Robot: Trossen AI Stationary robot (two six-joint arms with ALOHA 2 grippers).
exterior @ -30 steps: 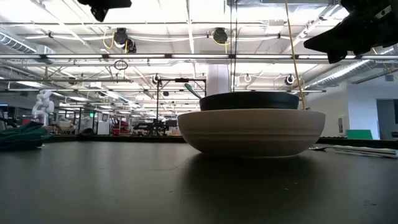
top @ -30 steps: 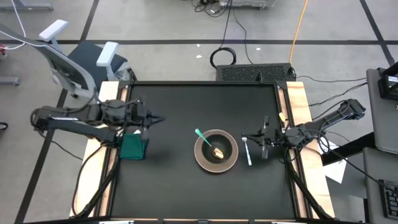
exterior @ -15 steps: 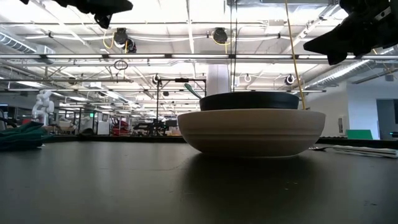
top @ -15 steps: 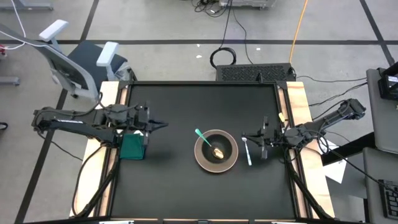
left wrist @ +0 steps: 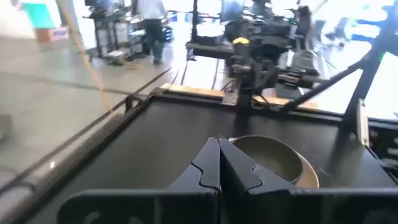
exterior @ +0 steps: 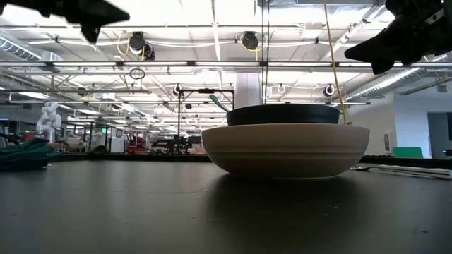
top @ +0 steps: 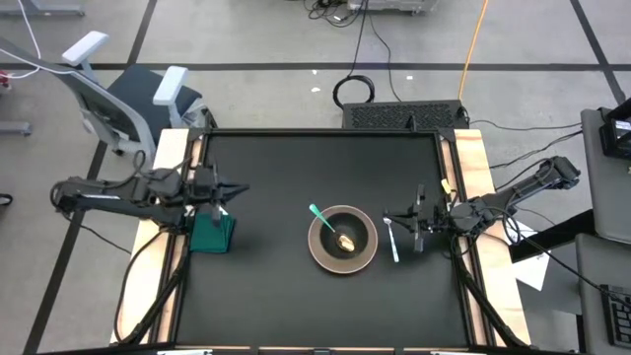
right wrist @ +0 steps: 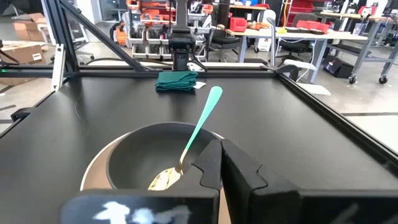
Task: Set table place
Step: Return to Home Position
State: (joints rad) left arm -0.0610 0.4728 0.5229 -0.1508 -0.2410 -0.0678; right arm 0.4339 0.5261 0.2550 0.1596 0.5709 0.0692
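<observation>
The pinkish-beige plate (top: pixel 342 240) stands on the black table (top: pixel 286 296) right of centre, with the black bowl (right wrist: pixel 155 155) in it. The green-handled spoon (right wrist: pixel 200 124) lies in the bowl, its gold bowl down and its handle leaning on the bowl's rim. The silver fork (top: pixel 392 240) lies flat on the table right of the plate. My right gripper (top: pixel 388 218) is shut and empty, raised over the fork's far end, pointing at the plate. My left gripper (top: pixel 243 189) is shut and empty, raised near the table's left side.
A folded green cloth (top: pixel 212 232) lies at the table's left edge, below my left arm. Pale wooden strips (top: pixel 471 168) run along both short sides. Bare tabletop lies between the cloth and the plate and along the near edge.
My left gripper has drawn back toward the table's left edge, still shut and raised. The right arm, the plate, the bowl, the spoon and the fork have kept still.
</observation>
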